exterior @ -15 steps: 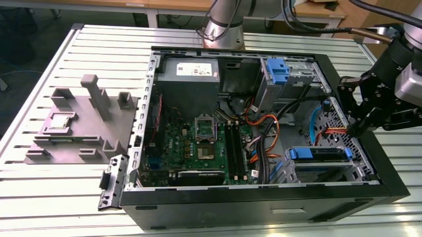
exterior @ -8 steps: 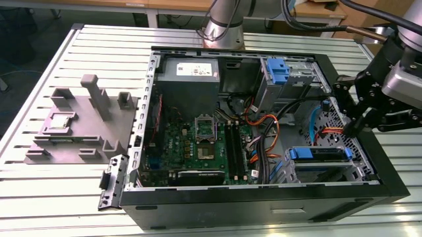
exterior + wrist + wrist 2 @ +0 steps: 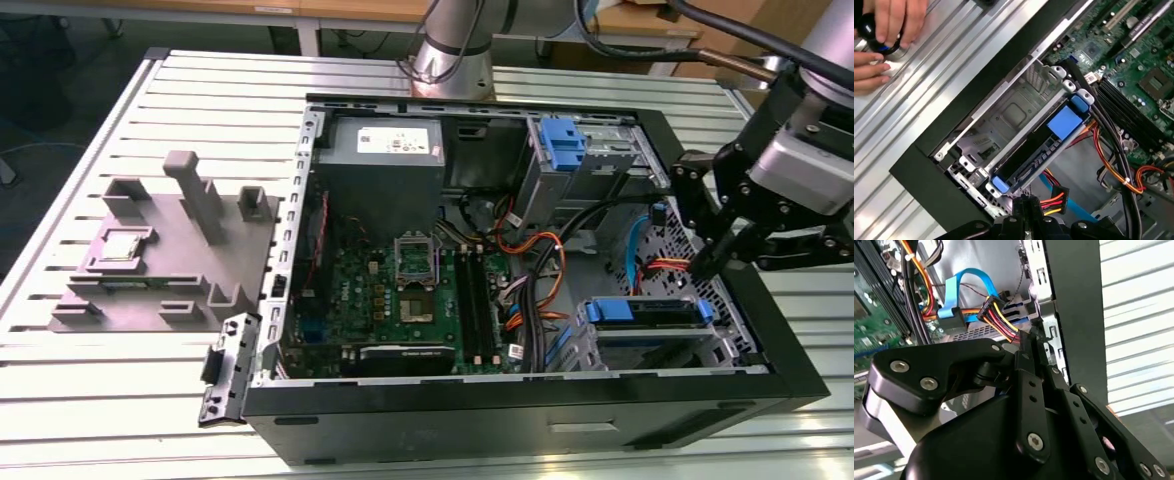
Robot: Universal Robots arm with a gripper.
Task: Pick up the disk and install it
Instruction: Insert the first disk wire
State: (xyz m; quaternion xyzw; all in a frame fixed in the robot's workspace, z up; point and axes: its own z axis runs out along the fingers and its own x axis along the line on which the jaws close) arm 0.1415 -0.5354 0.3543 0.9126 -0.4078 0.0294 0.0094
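Note:
The disk lies in its blue carrier inside the drive cage at the corner of the open computer case on the exterior view's right. In the first wrist view the disk is seen edge-on in the metal cage, with blue carrier tabs at both ends. My gripper hangs just above the case wall, a little beyond the disk. Its black fingers are closed on the wires of a power cable. The gripper tips sit close to a loose power connector with yellow, red and black wires.
A person's hands hold a small dark object on the slotted table beside the case. A grey fixture block stands on the exterior view's left. Inside the case are the motherboard, a grey power supply, an upright blue latch piece and cable bundles.

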